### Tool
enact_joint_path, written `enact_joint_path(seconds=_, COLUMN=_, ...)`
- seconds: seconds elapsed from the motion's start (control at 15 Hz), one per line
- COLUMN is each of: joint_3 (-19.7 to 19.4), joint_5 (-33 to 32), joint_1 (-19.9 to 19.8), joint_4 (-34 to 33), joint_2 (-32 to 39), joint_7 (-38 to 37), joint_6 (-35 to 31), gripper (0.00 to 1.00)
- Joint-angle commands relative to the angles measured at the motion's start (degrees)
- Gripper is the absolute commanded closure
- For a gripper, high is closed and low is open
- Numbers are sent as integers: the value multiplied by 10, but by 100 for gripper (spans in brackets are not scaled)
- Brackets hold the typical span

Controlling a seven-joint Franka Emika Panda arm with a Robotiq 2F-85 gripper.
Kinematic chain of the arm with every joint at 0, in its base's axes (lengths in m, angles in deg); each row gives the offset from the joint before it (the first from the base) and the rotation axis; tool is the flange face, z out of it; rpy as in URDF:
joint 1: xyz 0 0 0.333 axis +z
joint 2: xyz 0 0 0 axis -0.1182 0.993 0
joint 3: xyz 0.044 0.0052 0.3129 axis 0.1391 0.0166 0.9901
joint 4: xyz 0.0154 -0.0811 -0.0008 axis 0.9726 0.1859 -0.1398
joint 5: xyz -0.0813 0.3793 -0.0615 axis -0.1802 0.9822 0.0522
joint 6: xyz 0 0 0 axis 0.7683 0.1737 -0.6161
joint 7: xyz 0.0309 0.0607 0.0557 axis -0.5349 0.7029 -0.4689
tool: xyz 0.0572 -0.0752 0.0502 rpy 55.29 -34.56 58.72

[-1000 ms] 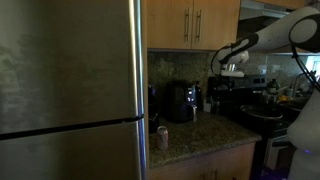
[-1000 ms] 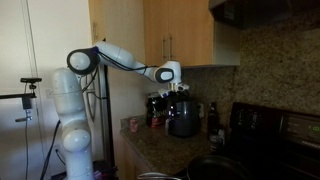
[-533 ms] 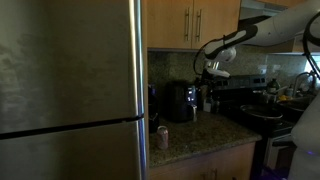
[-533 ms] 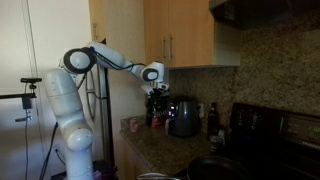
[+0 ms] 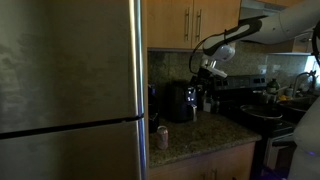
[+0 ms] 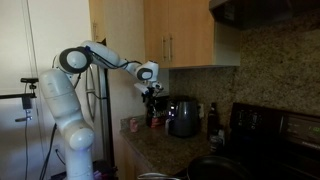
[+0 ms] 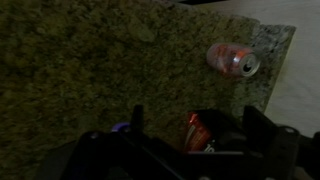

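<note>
Through the wrist view I see the jaws spread as wide as they go, with nothing gripped and nothing touching them. The two dark fingers (image 7: 135,122) frame the bottom of the picture, well apart from each other. In the gap between them, down on the counter (image 7: 80,60), stands a black-and-red bag; I cannot tell what it holds. Further up and to the right stands the soda can (image 7: 233,60), clear of the jaws and close to the counter's edge. It is a short metal cylinder with a red body and a bright silver top turned toward the camera.

The counter is speckled granite, brown-green and mottled, with a dull sheen. In an exterior view the can (image 5: 162,137) stands upright near the front edge. The jaws hang in the air above the counter, beside a black, rounded appliance (image 6: 183,117) that sits against the stone backsplash.

Behind and above are wooden cabinets (image 6: 180,35) with slim metal handles. A brushed-steel refrigerator (image 5: 70,90) fills the side of an exterior view.
</note>
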Motion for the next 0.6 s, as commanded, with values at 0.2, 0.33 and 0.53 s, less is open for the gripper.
enact_joint_path(seconds=0.2, joint_3=35, joint_5=83, joint_1=39, joint_4=3, joint_2=8, joint_7=66, joint_6=4, gripper=0)
enact_joint_path(seconds=0.33, joint_3=44, joint_5=95, joint_1=51, joint_4=3, joint_2=15, joint_7=79, joint_6=5, gripper=0)
enact_joint_path(seconds=0.53, joint_3=62, joint_5=53, joint_1=57, joint_4=7, joint_2=38, joint_7=74, joint_6=-10, gripper=0)
